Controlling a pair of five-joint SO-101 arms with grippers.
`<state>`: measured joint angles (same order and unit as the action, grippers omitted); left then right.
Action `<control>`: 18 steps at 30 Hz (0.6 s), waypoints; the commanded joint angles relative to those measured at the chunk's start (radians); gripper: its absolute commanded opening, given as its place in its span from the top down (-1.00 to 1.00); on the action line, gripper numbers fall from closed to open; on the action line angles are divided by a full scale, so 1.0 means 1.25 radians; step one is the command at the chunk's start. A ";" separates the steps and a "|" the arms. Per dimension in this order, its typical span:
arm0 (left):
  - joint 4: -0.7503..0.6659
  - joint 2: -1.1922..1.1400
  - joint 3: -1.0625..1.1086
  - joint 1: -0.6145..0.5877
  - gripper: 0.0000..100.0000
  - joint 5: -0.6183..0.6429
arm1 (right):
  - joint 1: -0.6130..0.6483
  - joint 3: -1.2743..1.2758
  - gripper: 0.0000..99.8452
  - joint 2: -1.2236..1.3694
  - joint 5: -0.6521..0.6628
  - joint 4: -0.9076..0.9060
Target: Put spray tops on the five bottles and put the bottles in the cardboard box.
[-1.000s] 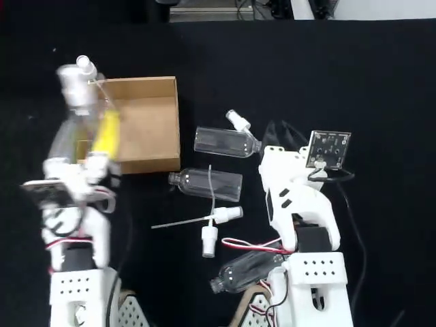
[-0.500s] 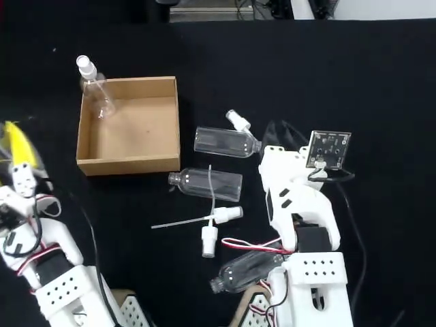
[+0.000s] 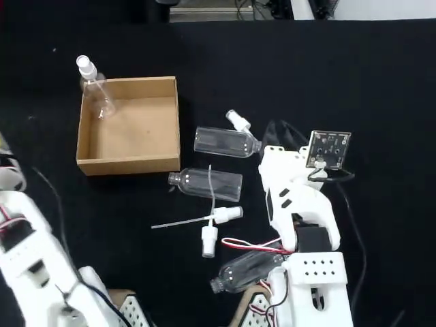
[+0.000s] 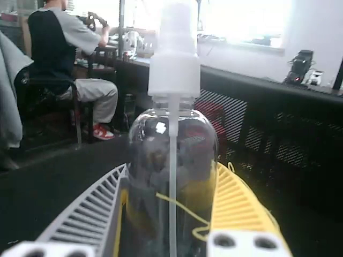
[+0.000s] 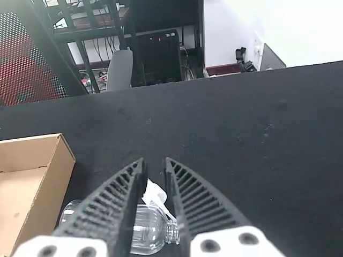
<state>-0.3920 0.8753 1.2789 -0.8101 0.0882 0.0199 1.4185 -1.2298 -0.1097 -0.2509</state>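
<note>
The left gripper (image 4: pixel 171 172), still clamped on a sprayer-topped bottle (image 4: pixel 161 140), had swung far left of the box (image 3: pixel 129 165); the right gripper (image 5: pixel 155 161) stayed narrowly parted, holding nothing.

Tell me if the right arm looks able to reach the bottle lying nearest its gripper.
Likely yes: the right gripper is empty and sits close over that bottle, which lies in the open on the black table with only a loose spray top's tube across its shoulder.
</note>
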 commanded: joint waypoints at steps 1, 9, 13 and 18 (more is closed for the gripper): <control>-0.218 -0.169 -0.044 -0.048 0.94 0.001 | -0.010 -0.004 0.93 0.007 0.001 0.022; -0.571 -0.489 0.009 -0.060 0.94 -0.075 | -0.010 -0.004 0.93 0.007 0.001 0.022; -0.751 -0.646 -0.014 -0.074 0.94 -0.083 | -0.010 -0.004 0.93 0.007 0.001 0.021; -0.967 -0.847 -0.033 -0.078 0.93 -0.083 | -0.010 -0.004 0.93 0.007 0.001 0.021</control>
<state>-1.3986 -0.0222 1.3126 -0.9022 -0.0023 0.0199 1.4185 -1.2298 -0.1097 -0.2509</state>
